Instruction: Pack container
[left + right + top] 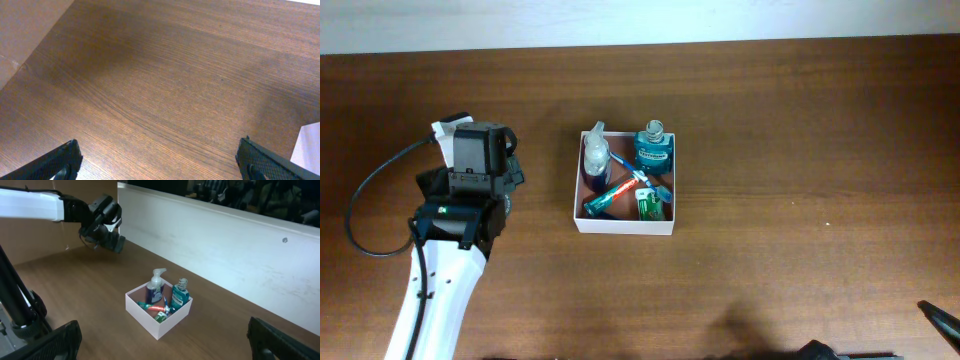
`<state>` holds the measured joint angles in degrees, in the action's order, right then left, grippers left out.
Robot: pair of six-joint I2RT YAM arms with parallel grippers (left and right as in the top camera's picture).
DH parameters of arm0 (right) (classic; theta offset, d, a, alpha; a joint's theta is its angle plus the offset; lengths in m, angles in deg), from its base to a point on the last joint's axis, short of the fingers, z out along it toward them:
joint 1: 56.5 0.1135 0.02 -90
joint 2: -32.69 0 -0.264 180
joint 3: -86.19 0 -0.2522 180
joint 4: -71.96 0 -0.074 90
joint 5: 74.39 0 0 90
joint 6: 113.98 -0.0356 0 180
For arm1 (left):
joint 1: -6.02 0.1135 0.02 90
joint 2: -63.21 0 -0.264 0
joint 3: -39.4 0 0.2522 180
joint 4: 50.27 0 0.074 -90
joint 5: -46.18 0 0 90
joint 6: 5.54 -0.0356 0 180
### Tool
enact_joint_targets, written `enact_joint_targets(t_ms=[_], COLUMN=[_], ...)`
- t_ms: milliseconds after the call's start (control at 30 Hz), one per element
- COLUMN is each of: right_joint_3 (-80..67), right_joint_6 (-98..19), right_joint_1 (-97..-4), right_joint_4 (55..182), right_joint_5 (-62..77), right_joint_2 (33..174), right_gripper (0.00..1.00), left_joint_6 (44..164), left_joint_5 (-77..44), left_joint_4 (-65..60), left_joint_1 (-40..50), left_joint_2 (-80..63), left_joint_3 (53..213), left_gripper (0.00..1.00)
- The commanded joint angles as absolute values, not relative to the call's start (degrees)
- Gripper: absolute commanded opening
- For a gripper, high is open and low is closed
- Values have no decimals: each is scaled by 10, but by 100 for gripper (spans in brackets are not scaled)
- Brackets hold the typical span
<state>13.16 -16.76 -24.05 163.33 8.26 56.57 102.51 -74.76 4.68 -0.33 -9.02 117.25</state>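
The container (623,224) is a shallow square box with white walls and a reddish-brown inside, at the table's middle. In it are a teal mouthwash bottle (654,148), a clear pump bottle (596,155), a toothpaste tube (613,196) and a small green tube (650,206). It also shows in the right wrist view (145,314). My left gripper (160,162) is open and empty over bare wood, well left of the container; its arm shows in the overhead view (470,180). My right gripper (165,342) is open and empty, far back from the container.
A white wall (225,250) runs along the table's far edge. A black cable (365,215) loops off the left arm. Dark parts of the right arm (940,320) sit at the bottom right corner. The table runs out of the picture at left.
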Motion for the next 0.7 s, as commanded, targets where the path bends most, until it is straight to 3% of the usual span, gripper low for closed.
enact_joint_targets(t_ms=[0,400,667], right_joint_3=[132,118,-4], right_joint_6=[-174,-165,-152], right_joint_1=[-239,-240,-298], right_joint_4=[1632,1634,1586], right_joint_5=[88,88,88], right_joint_2=[566,564,502], right_gripper=[99,99,99], left_joint_6=[1033,1033,1033], left_joint_5=[-755,-755,-755], left_joint_4=[47,47,47], left_joint_1=[-2,-2,-2], left_joint_2=[-92,-92,-92], left_joint_3=[1181,1181,1181], left_gripper=[99,99,99])
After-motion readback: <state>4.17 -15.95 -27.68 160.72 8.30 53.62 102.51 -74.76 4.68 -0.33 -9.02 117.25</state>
